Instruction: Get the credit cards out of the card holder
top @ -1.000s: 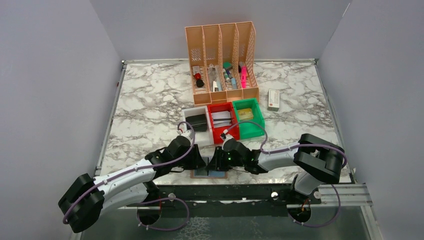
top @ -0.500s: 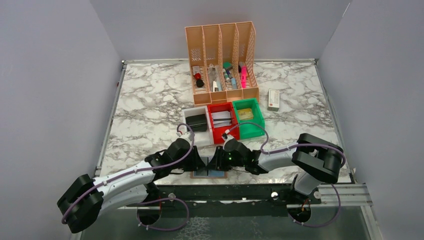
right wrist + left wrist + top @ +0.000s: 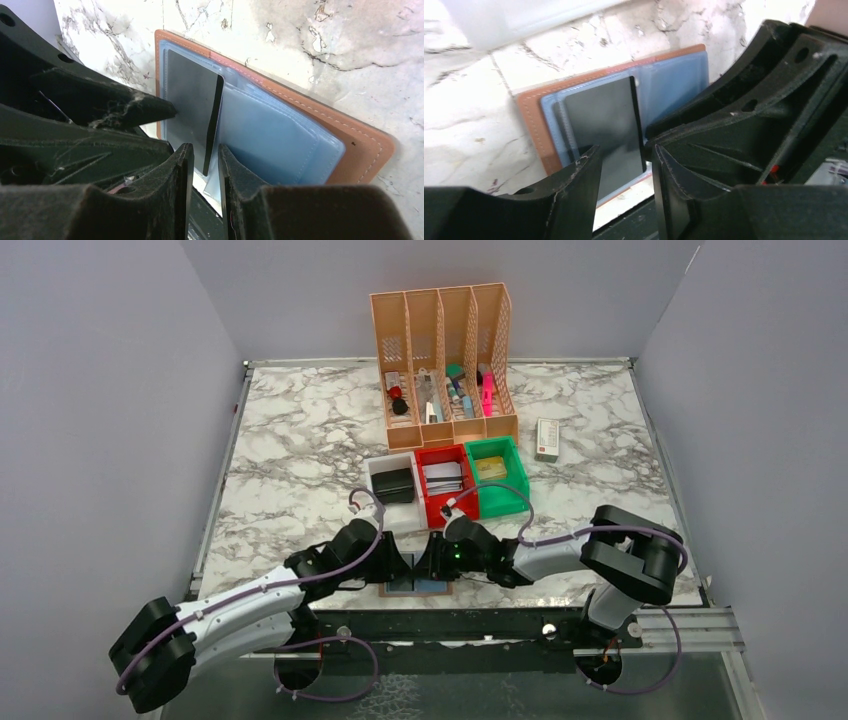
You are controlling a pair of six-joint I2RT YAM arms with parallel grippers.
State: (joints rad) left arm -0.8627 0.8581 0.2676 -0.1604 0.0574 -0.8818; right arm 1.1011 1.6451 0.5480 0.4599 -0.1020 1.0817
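The tan-brown card holder [image 3: 418, 587] lies open at the table's near edge, its blue pockets up [image 3: 531, 125] [image 3: 360, 145]. A dark credit card [image 3: 599, 120] [image 3: 187, 100] sits in its left pocket with one long edge raised off the holder. My right gripper [image 3: 430, 562] [image 3: 202, 150] has its jaws a narrow gap apart, and the card's raised edge stands between them. My left gripper [image 3: 398, 568] [image 3: 624, 152] is open just above the card's near end. Both grippers face each other over the holder. Other cards are visible in the red bin.
A white bin [image 3: 378, 472] with a black case, a red bin [image 3: 431, 502] with cards and a green bin [image 3: 500, 502] stand just behind the grippers. An orange file rack [image 3: 445, 360] and a small white box [image 3: 547, 438] are farther back. The table's front edge borders the holder.
The left arm's elbow has shifted slightly down and left. Both grippers stay at the holder, and the holder has not moved.
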